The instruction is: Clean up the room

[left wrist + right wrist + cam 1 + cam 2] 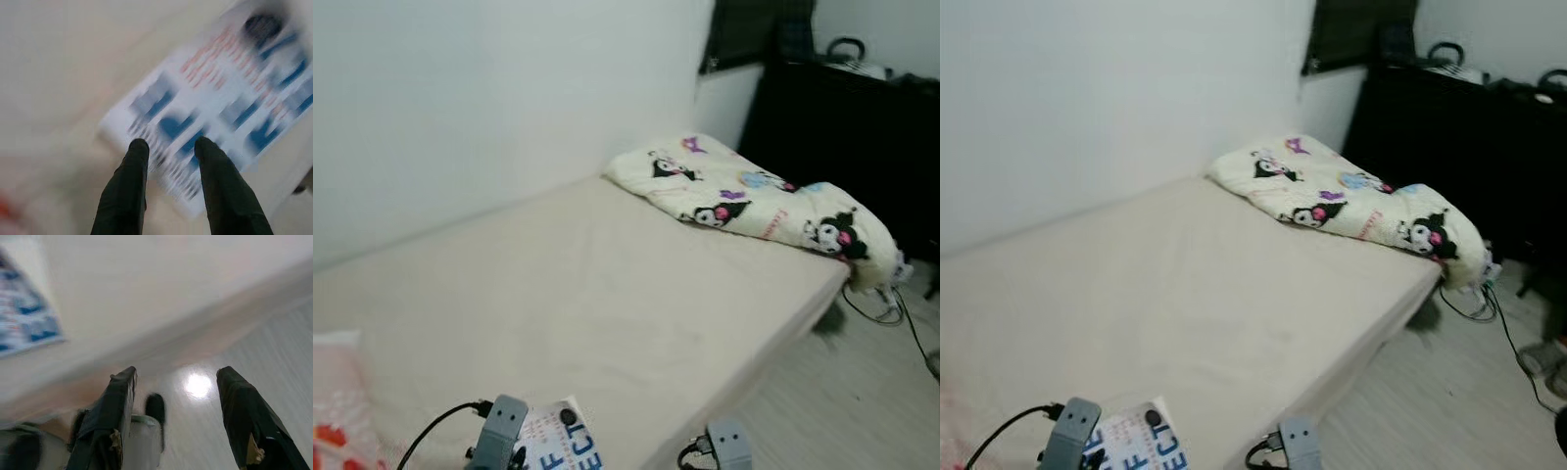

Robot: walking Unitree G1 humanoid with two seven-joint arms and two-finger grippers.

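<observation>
A white printed sheet (pixel 558 441) with big blue letters lies on the near edge of the beige bed (pixel 587 294). My left gripper (pixel 168 147) hovers just over this sheet (pixel 215 107), fingers a little apart and nothing between them; its wrist (pixel 499 431) is right beside the paper. My right gripper (pixel 176 374) is open wide over the pale floor (pixel 274 347) beside the bed's edge, with the sheet (pixel 22 323) off to one side. A folded cartoon-print blanket (pixel 754 201) lies at the far end of the bed.
A pink and red plastic bag sits at the bed's near left. The white wall (pixel 489 98) runs along the bed's far side. A dark cabinet (pixel 842 127) stands beyond the blanket, with cables (pixel 881 308) on the wooden floor (pixel 842 401) to the right.
</observation>
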